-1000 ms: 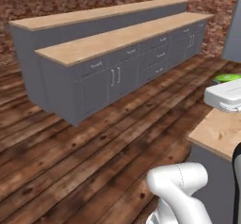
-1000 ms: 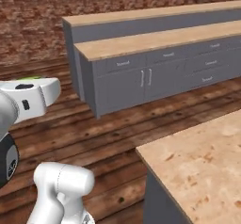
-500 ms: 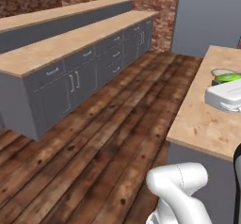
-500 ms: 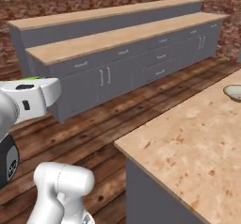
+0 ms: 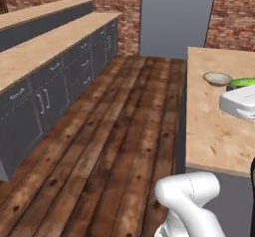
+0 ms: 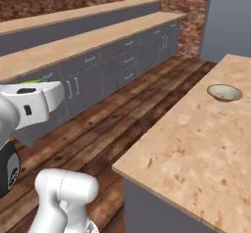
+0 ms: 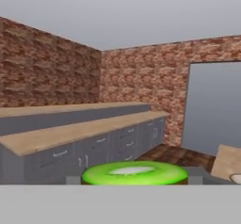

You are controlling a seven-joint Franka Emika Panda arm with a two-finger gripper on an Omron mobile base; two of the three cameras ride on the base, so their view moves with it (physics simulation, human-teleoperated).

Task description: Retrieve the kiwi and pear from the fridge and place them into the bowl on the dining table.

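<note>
My gripper [image 7: 135,177] is shut on the kiwi [image 7: 135,172], a green fruit with a pale centre and a brown underside. A green sliver of the kiwi [image 5: 242,82] also shows above the white hand, over the dining table [image 5: 214,126]. The bowl [image 5: 217,78] stands empty on that table, just left of the hand. From the other side the bowl [image 6: 224,92] sits far along the table [image 6: 196,144], with the hand at the left edge. The pear is out of view. The tall grey shape [image 5: 177,17] at the back is an open doorway, not the fridge.
Grey wall counters with drawers [image 5: 45,86] run along the left, under a raised wooden shelf [image 6: 73,16]. A wide strip of wood floor [image 5: 119,131] lies between them and the table. Brick walls [image 7: 52,68] close the room.
The whole scene has swung as the base turned: the wall counters slid left, and the table, bowl and grey doorway came into view. The gripper keeps its hold.
</note>
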